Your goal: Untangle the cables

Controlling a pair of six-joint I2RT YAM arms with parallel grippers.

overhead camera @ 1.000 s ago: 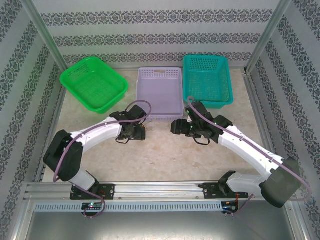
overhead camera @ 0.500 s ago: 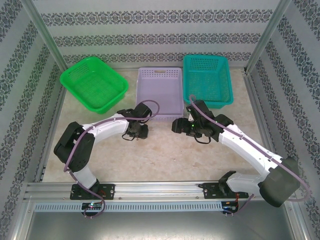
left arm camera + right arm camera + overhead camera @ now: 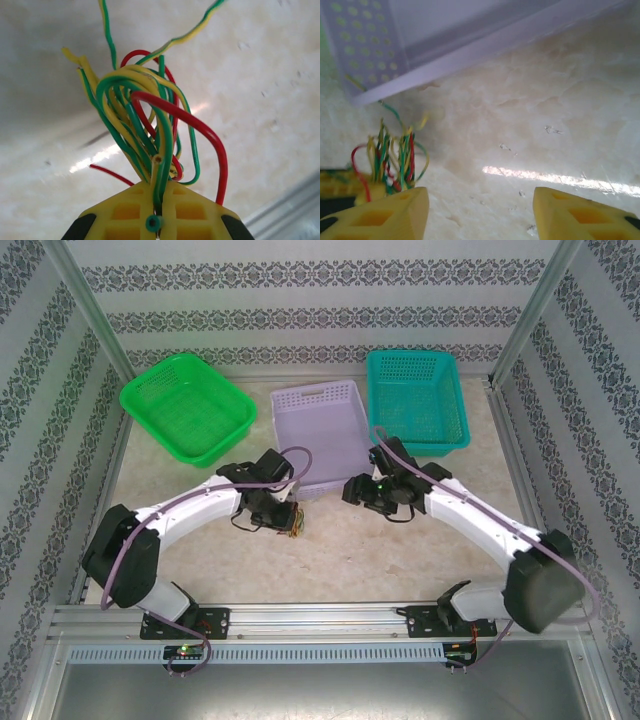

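Top external view puts the cables (image 3: pixel 297 524) a little left of the middle of the counter (image 3: pixel 380 560), just off the near left corner of the lavender basket (image 3: pixel 318 435). They are a small knot of green, yellow and red sticking out of the left tool (image 3: pixel 287 517).

Left wrist view settles the grip: the yellow jaws are clenched on the base of the bundle. The strands loop and fan away from the tips, so the bundle's long axis runs straight out along the tool's own line. One red loop bulges widest on that picture's right. Whether the loops touch the counter, I cannot tell.

The right tool (image 3: pixel 352 490) faces the left one across a short stretch of bare counter, released, with nothing between its jaws. In the right wrist view the cables sit toward the lower left corner, outside the gap rather than in it. So I judge the coming move turns on that sideways offset — the right tool would have to shift toward the left arm until a loose loop or free end falls between its jaws. With the left arm occupied, the right is the free one near the bundle.
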